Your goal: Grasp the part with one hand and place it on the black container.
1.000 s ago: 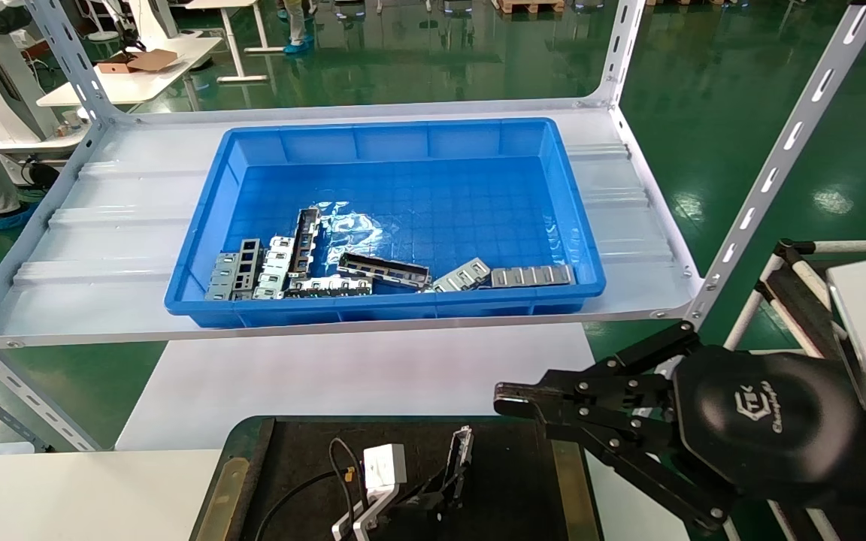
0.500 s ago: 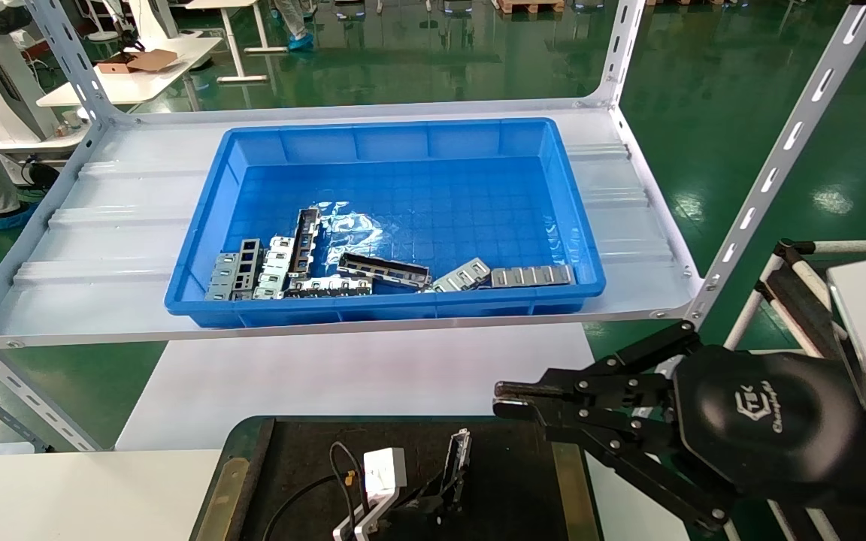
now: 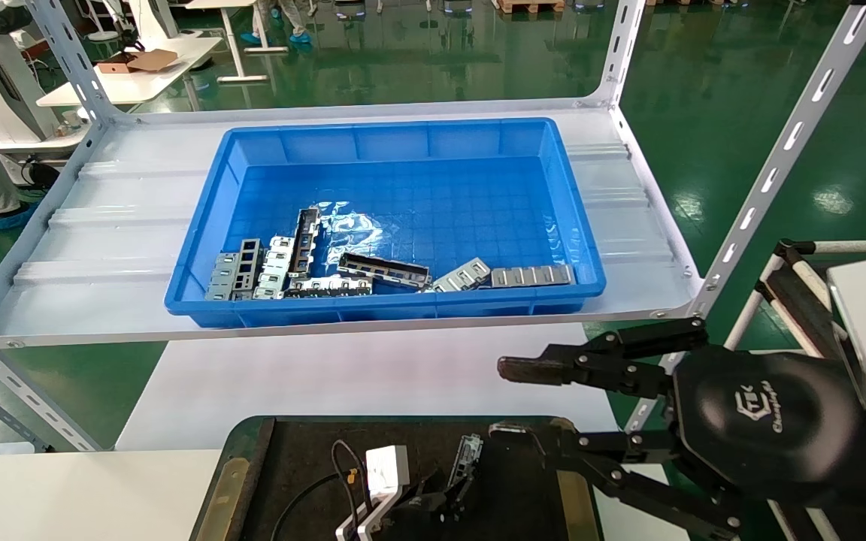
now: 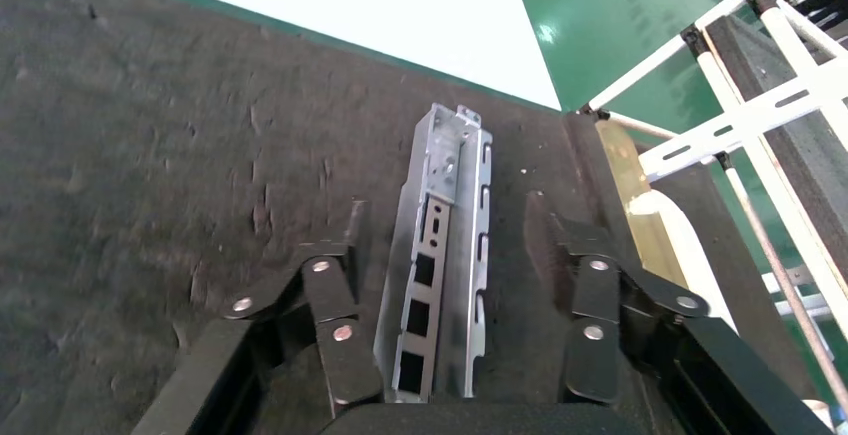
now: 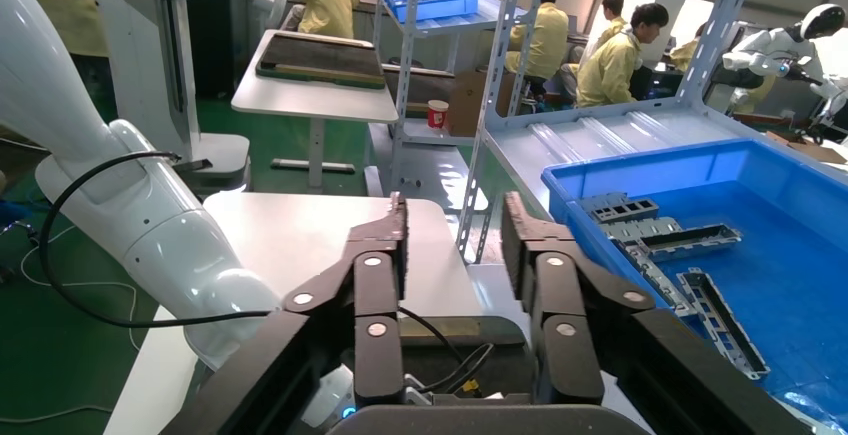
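Note:
The part (image 3: 467, 458), a slim silver slotted channel bar, lies on the black container (image 3: 305, 443) near its right side. My left gripper (image 3: 454, 492) sits low over the tray at the view's bottom edge. In the left wrist view the part (image 4: 440, 255) lies on the matte black tray (image 4: 150, 155) between the left gripper's (image 4: 445, 220) spread fingers (image 4: 355, 240), which stand apart from it. My right gripper (image 3: 504, 400) hovers open and empty just past the tray's right edge. In its own view the right gripper (image 5: 452, 240) holds nothing.
A deep blue bin (image 3: 388, 304) with several similar silver parts (image 3: 384, 270) sits on a grey shelf (image 3: 102, 248) behind and above the tray. A slanted shelf post (image 3: 779, 165) stands at the right. A white table (image 3: 365, 368) lies under the shelf.
My right gripper has opened from shut. The part has sunk from a tilted, raised pose onto the tray, and the left fingers have let go of it.

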